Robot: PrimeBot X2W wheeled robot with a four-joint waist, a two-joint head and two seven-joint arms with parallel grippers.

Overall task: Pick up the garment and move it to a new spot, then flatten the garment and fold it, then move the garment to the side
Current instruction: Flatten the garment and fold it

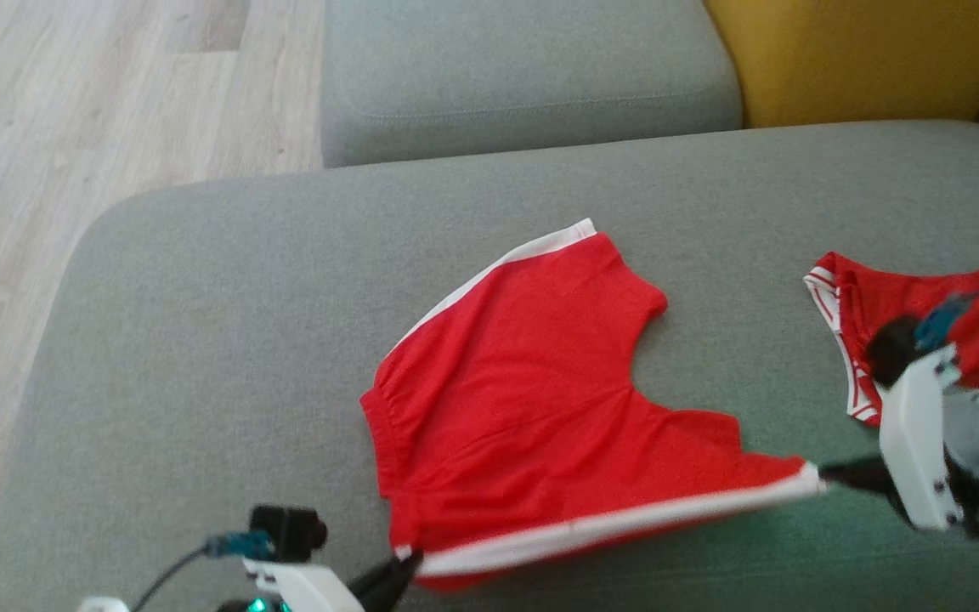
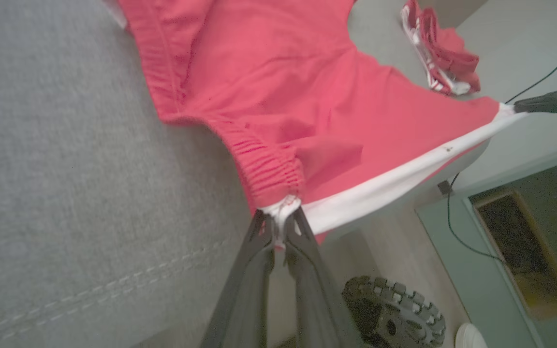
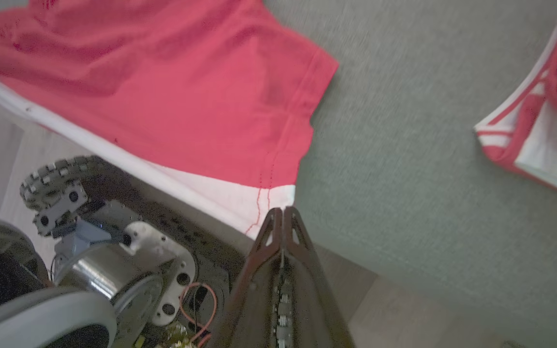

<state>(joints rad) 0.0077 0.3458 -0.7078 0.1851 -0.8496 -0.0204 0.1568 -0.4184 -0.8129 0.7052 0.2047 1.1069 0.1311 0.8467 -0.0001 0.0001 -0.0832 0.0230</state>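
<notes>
Red shorts [image 1: 523, 382] spread on grey cushion [image 1: 200, 340], white-striped edge pulled taut along the near rim, left gripper [image 1: 403, 568] clenched on waistband corner, right gripper [image 1: 826, 477] clenched on hem corner, second garment [image 1: 868, 297] near on right, broad stretch of cushion on left.

On the left gripper [image 2: 278, 217], two long dark fingers with triangular cut-outs near the tips. The right gripper [image 3: 283, 210] has the same pattern. A white wrist housing [image 1: 914, 442], at 3 o'clock in the head view, carries small dark screws. A black camera block [image 1: 891, 347] with a teal plug [image 1: 942, 319] sits at its 12 o'clock. Base: grey roller wheel [image 3: 56, 176], silver motor can [image 3: 99, 278], red wire loop [image 3: 198, 285].
</notes>
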